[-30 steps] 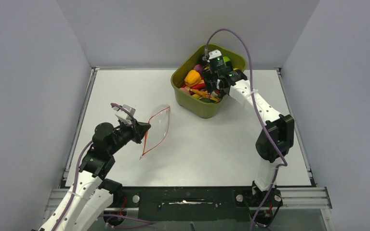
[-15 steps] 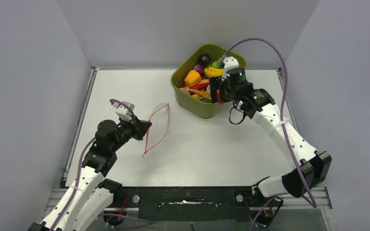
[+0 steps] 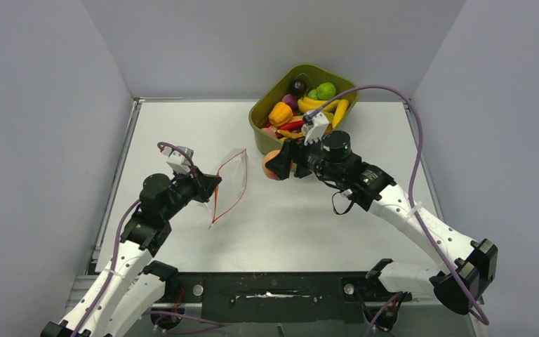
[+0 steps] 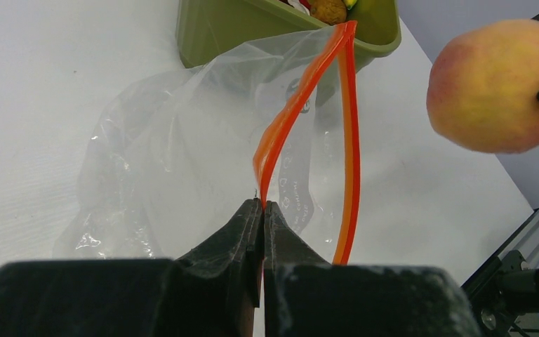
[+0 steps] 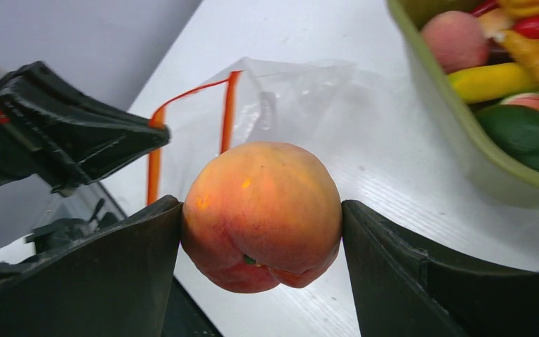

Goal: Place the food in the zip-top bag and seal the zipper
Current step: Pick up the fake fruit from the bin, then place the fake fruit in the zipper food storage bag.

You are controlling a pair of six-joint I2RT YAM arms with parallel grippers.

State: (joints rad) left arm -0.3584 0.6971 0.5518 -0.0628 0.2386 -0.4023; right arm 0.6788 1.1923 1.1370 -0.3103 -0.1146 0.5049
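Observation:
My right gripper [image 3: 285, 163] [image 5: 261, 217] is shut on a peach [image 3: 276, 164] [image 5: 261, 215], held above the table just in front of the green tub [image 3: 300, 158]. The peach [image 4: 495, 86] hangs a short way right of the zip-top bag [image 3: 230, 179] [image 4: 182, 140] [image 5: 288, 105]. My left gripper [image 3: 210, 187] [image 4: 263, 206] is shut on one lip of the orange-red zipper [image 4: 288, 119] [image 3: 226, 189] [image 5: 228, 105], lifting it so the mouth gapes toward the peach. More food [image 3: 302, 112] [image 5: 505, 77] fills the tub: bananas, lime, orange pepper, red chilli.
The olive-green tub's wall [image 5: 449, 133] stands at the back middle of the white table [image 3: 323, 217], just behind my right wrist. Grey walls enclose the table on three sides. A black rail [image 3: 274, 288] runs along the near edge.
My right arm has pulled out of the tub with the peach and swung left and nearer, toward the bag's mouth. The left gripper and bag have barely shifted.

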